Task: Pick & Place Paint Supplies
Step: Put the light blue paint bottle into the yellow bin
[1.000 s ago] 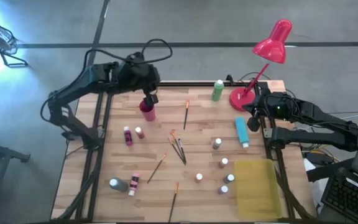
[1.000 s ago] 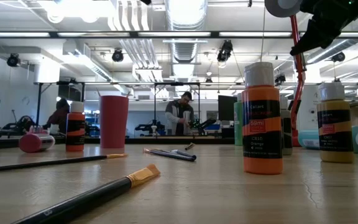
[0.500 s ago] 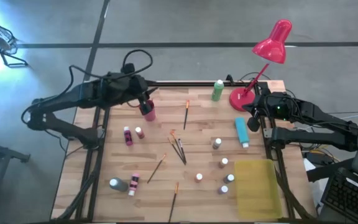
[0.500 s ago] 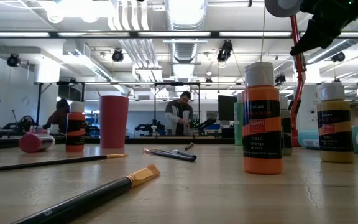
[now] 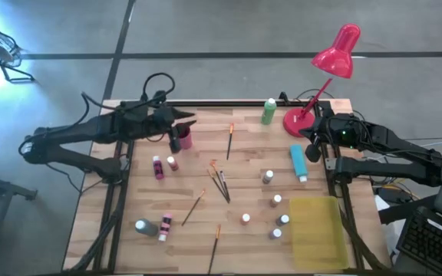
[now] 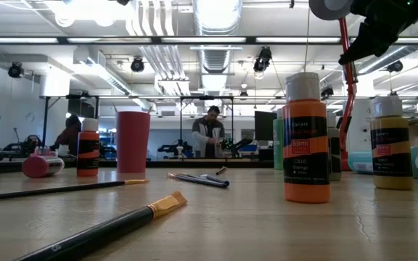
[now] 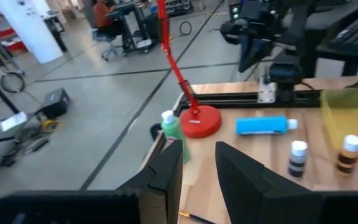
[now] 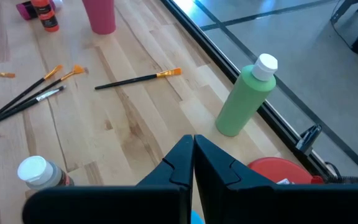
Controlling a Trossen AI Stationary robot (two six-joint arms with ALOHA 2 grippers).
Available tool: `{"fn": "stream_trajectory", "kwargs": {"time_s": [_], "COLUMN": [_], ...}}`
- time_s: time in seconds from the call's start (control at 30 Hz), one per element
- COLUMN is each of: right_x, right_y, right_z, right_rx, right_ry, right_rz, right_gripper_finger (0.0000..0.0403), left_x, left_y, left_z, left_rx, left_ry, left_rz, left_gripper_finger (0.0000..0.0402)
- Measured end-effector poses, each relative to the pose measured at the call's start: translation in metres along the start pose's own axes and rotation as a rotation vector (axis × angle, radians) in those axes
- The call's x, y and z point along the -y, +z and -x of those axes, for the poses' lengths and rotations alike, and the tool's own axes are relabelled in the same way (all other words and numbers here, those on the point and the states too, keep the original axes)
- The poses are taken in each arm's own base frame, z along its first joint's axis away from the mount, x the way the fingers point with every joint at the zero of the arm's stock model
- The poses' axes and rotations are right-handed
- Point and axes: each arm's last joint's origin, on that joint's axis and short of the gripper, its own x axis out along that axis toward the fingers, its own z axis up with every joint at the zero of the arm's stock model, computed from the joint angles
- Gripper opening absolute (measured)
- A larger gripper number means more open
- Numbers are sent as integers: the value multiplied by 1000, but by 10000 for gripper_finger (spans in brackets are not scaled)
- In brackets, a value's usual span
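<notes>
Pale wood planks with visible grain make up the table, framed by dark metal rails and set on a grey concrete floor. At its far left stands a smooth pink cup, a plain tapered cylinder, and the left gripper hangs well above the cup's rim with its dark fingers parted by a narrow gap and nothing between them. The paint supplies lie scattered: a green bottle with a white cap stands upright near the far edge, just beside the round red base of the glossy desk lamp, and a blue bottle lies on its side toward the right edge. Small white-capped bottles stand in a loose cluster right of centre — the low view shows one of them as an orange bottle with a printed label. Thin paintbrushes with dark handles and orange bristle tips cross one another at the centre, and single brushes lie apart around them. A flat, translucent yellow tray sits at the near right corner. The right gripper rests over the right edge near the lamp base, its two fingers pressed together on nothing.
</notes>
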Motion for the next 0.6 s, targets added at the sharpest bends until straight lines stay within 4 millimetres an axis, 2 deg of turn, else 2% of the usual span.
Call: {"fn": "stream_trajectory", "kwargs": {"time_s": [0.33, 0.6], "right_x": [0, 0], "right_y": [0, 0], "right_z": [0, 0], "right_rx": [0, 0], "right_ry": [0, 0], "right_rz": [1, 0], "right_gripper_finger": [8, 8], "left_x": [14, 37], "left_y": [-25, -37], "left_z": [-13, -16], "left_rx": [28, 106], "left_ry": [-44, -118], "left_rz": [39, -55], "left_gripper_finger": [101, 101]}}
